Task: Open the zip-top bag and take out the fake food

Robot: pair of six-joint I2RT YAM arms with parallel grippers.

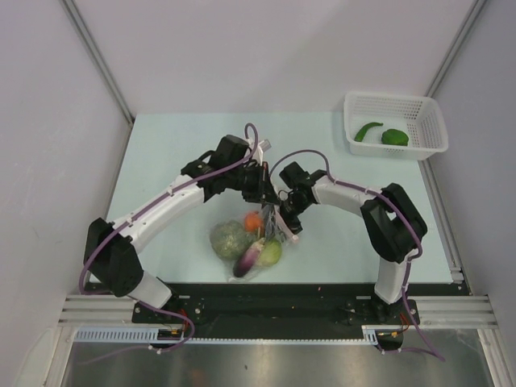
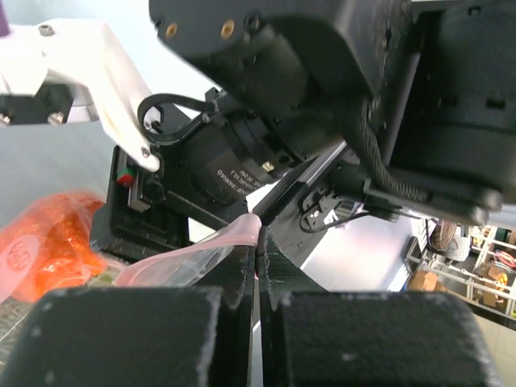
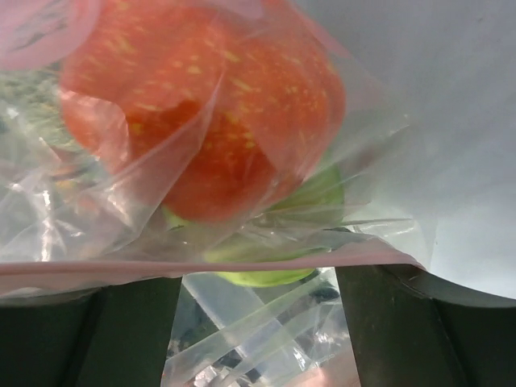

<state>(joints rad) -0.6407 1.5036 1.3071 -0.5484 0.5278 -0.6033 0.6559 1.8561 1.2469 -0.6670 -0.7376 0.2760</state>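
Note:
The clear zip-top bag (image 1: pixel 251 242) lies at the table's near middle, its pink zip strip (image 2: pixel 201 254) lifted. Inside are the fake food pieces: an orange-red ball (image 1: pixel 253 219), a mottled green head (image 1: pixel 228 239), a purple eggplant (image 1: pixel 248 258) and a pale green piece (image 1: pixel 272 253). My left gripper (image 1: pixel 262 191) is shut on the strip, which is pinched at its fingertips (image 2: pixel 258 246). My right gripper (image 1: pixel 285 212) sits at the bag's mouth. Its jaws (image 3: pixel 258 322) stand wide apart with loose film and the strip (image 3: pixel 210 272) between them. The ball (image 3: pixel 210 105) fills the upper middle of that view.
A white mesh basket (image 1: pixel 430 121) stands at the back right, holding a dark green pepper (image 1: pixel 368 129) and a green round piece (image 1: pixel 395 137). Both arms meet close together over the bag. White walls enclose the table at the back and sides.

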